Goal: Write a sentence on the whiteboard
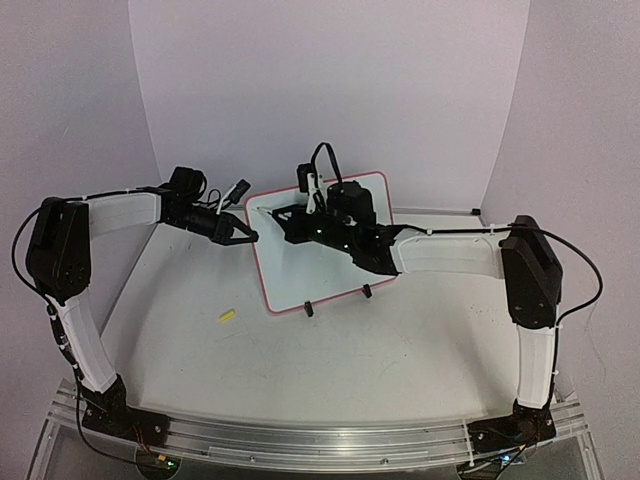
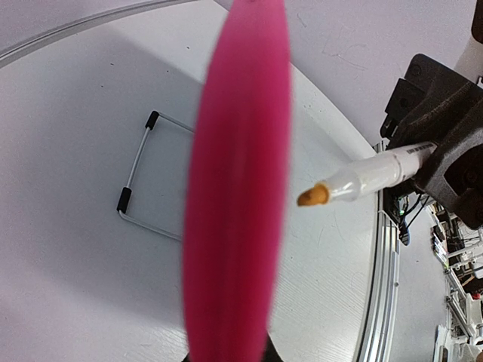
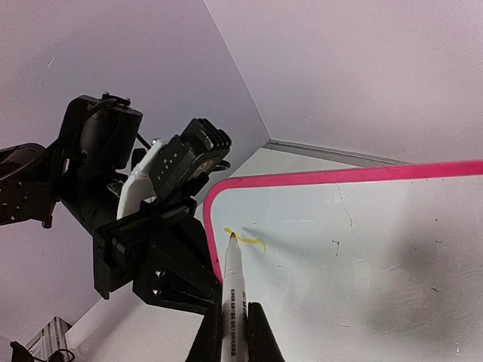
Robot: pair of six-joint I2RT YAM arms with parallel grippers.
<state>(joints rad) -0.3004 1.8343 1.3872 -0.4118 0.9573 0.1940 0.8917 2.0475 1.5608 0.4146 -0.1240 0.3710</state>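
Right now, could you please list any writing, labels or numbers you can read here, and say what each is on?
On the marker: black print, too small and blurred to read.
On the whiteboard: only a short yellow stroke, no legible word yet.
No other text shows.

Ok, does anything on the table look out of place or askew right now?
A small yellow piece lies loose on the table, apart from the near left corner of the whiteboard; possibly the cap of the marker, too small to tell. The whiteboard also sits skewed to the table's edge. Nothing looks spilled or broken.
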